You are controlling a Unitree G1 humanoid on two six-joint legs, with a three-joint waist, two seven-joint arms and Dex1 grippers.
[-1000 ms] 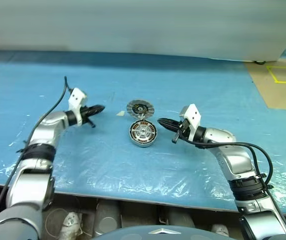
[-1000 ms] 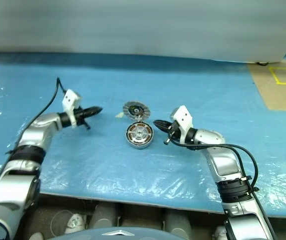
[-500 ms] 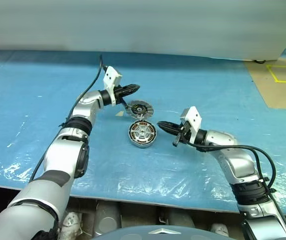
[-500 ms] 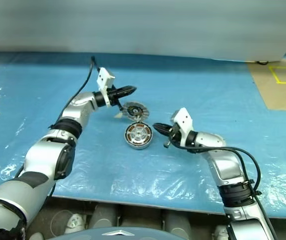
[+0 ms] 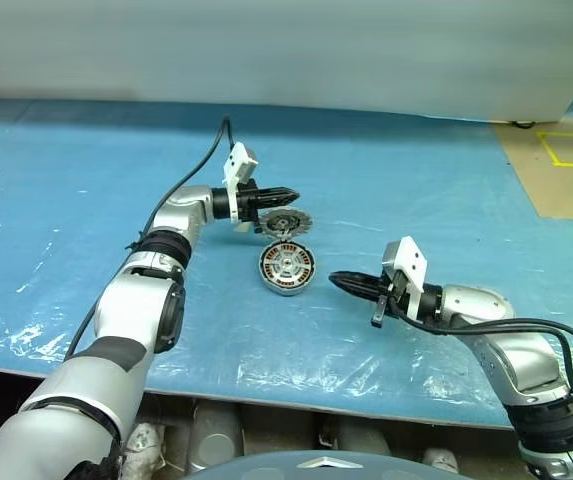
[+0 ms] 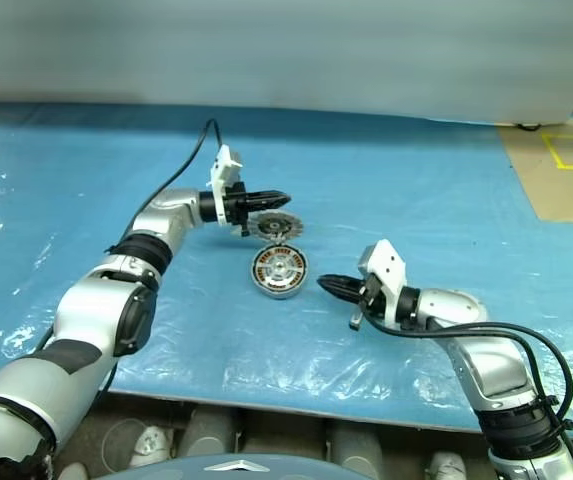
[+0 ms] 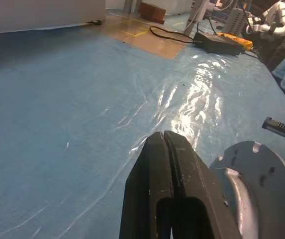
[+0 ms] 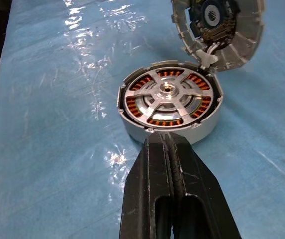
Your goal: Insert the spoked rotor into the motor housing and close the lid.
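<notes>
Nearest to me, the robot's right gripper (image 5: 338,279) hangs over the blue plastic-covered table (image 5: 446,200) with its two black fingers pressed together, holding nothing, tips aimed left at the parts. Just beyond sits the round silver motor housing (image 8: 169,102) with copper-brown windings, and the thin silver spoked rotor (image 8: 168,91) is already seated inside it. Right behind, touching the housing's far edge, the round silver lid (image 5: 284,223) with dark fins is tilted up off the table, its inner side facing the housing. Over its far left edge is the left gripper (image 5: 288,196), fingers together too, empty.
</notes>
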